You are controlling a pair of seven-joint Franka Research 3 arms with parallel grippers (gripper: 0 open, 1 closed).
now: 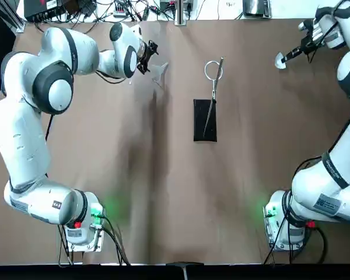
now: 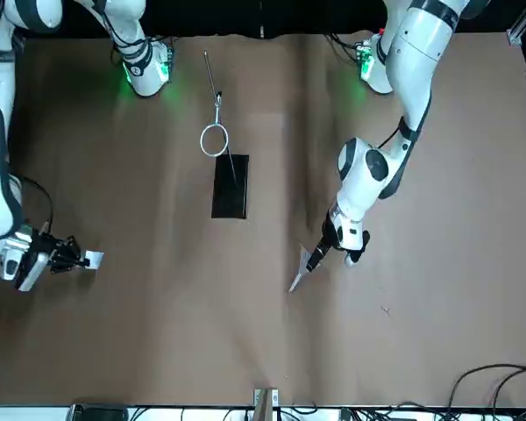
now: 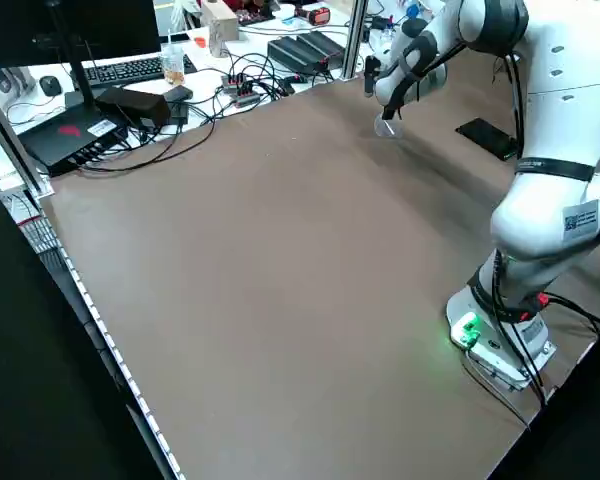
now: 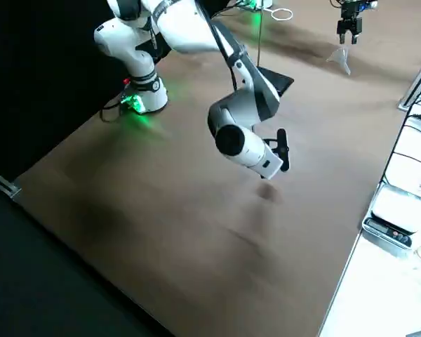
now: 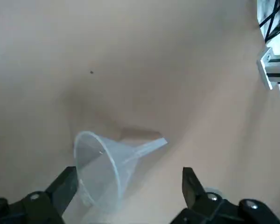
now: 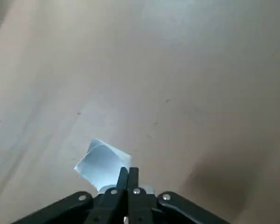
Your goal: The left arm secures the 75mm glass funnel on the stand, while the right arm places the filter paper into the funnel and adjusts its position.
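Starting at my left, the left tool (image 5: 126,196) hangs with fingers apart over the glass funnel (image 5: 109,163), lying on its side on the surface (image 1: 163,186); I judge it light, slick and breakable, best gripped gently by the cone rim. The stand (image 1: 205,116) waits mid-surface, ring empty. The right tool (image 6: 127,179) is pinched shut on the flimsy filter paper (image 6: 100,161).

The table (image 1: 163,186) is brown. The left arm (image 1: 29,134) and the right arm (image 1: 332,175) are white with grey and black rings, and little green lights glow at their bottoms. Both grippers are black. The stand (image 1: 205,119) has a black plate and a shiny silver ring. The glass funnel (image 5: 107,168) is clear. The filter paper (image 6: 101,161) is white
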